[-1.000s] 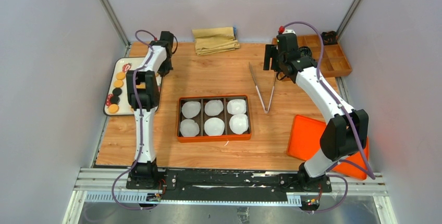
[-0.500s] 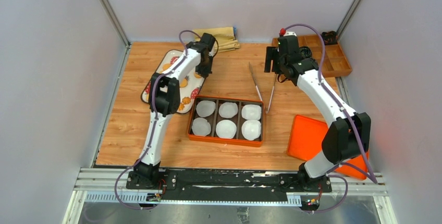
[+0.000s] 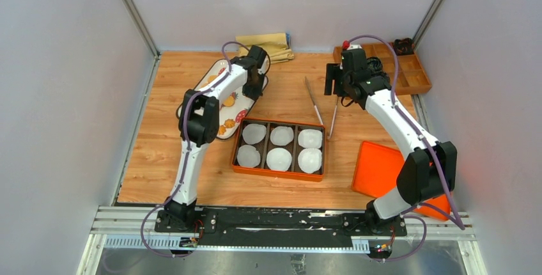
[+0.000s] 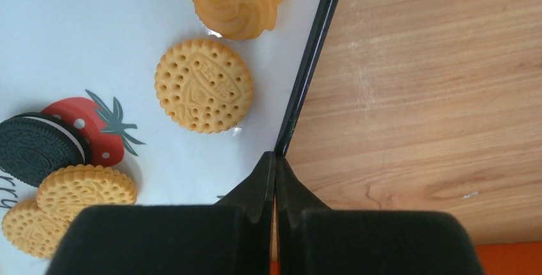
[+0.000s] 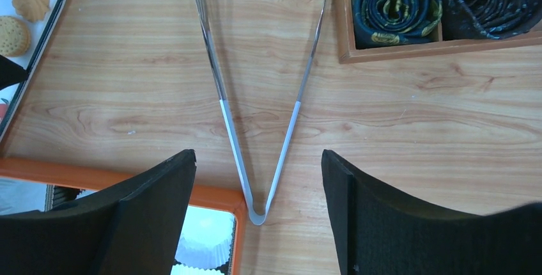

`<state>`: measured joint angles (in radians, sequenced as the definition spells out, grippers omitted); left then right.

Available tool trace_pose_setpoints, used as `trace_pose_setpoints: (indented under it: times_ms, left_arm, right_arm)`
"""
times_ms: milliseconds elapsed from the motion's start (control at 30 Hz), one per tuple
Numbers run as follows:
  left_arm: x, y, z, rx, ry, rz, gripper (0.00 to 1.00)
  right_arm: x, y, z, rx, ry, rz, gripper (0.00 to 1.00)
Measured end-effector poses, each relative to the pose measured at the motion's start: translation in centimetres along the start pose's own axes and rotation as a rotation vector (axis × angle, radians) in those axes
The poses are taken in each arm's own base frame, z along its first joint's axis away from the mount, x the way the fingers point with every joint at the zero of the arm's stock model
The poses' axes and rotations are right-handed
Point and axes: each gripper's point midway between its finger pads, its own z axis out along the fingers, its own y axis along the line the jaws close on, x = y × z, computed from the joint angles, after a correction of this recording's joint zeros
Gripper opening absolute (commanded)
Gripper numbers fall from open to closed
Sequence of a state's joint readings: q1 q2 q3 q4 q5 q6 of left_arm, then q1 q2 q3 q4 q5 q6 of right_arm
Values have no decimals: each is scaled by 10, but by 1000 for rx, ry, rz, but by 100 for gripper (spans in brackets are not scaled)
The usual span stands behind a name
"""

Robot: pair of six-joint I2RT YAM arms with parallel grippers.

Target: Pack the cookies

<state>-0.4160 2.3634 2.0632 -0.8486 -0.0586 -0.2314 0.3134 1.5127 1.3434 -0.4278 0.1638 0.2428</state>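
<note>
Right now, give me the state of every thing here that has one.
Left claw, shut on the tray rim.
Right claw, open.
Tongs, spread open, lying flat.
Orange box, uncovered, its six paper cups empty.
Cookies, loose on the tray, none packed.

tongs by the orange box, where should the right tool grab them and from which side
Grip the tongs across both legs, a little up from the hinge, coming straight down from above. They lie flat in a V with the hinge nearest the orange box. The open right tool hangs well above the table, towards their open end, so closing now would pinch only air.
</note>
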Motion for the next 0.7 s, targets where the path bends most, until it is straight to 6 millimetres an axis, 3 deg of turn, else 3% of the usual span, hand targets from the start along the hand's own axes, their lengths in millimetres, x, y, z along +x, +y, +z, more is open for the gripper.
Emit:
trace_pose_setpoints:
  times_ms: [500,600,700]
  left_arm:
    - [25,-17,-8,108,-28,39,0]
    - [31,-19,-12,104,-48,32,11]
    - [33,-18,-14,76,-53,31,23]
  right_arm:
    - [47,-2,4,-7,137,-21,80]
    - [48,-1,5,-6,140,-18,84]
    - [53,0,10,-1,160,-13,95]
